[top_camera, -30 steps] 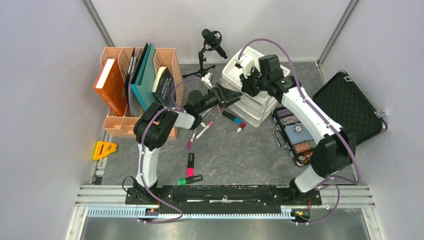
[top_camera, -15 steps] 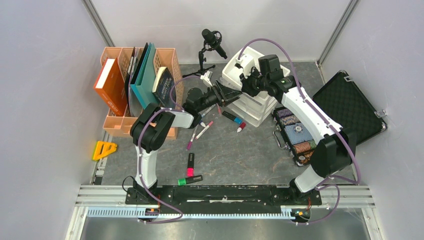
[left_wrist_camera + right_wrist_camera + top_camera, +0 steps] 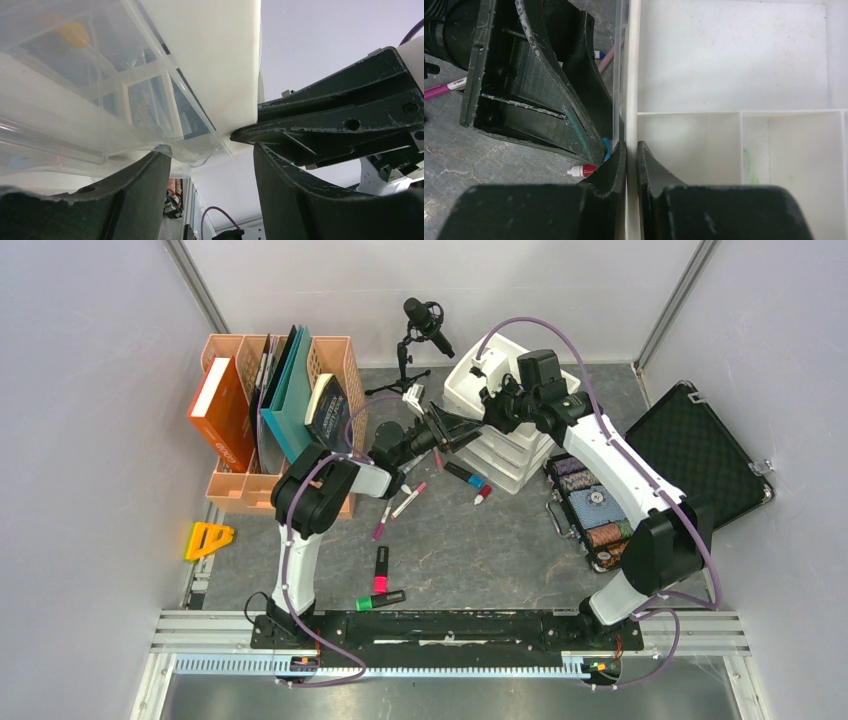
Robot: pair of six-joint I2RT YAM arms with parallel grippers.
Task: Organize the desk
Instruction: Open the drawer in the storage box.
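Right wrist view shows the right tool (image 3: 628, 150) pinching the box (image 3: 724, 60) rim at centre, left tool (image 3: 207, 165) spread beside it, so a crooked pull may tip the box onto the table (image 3: 449, 160) at lower left.

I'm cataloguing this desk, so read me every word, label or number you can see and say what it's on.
Nothing can be read.
Orange book: faint spine print, too small.
Dark book: cover print, blurred.
Pink marker: red label print, too small.
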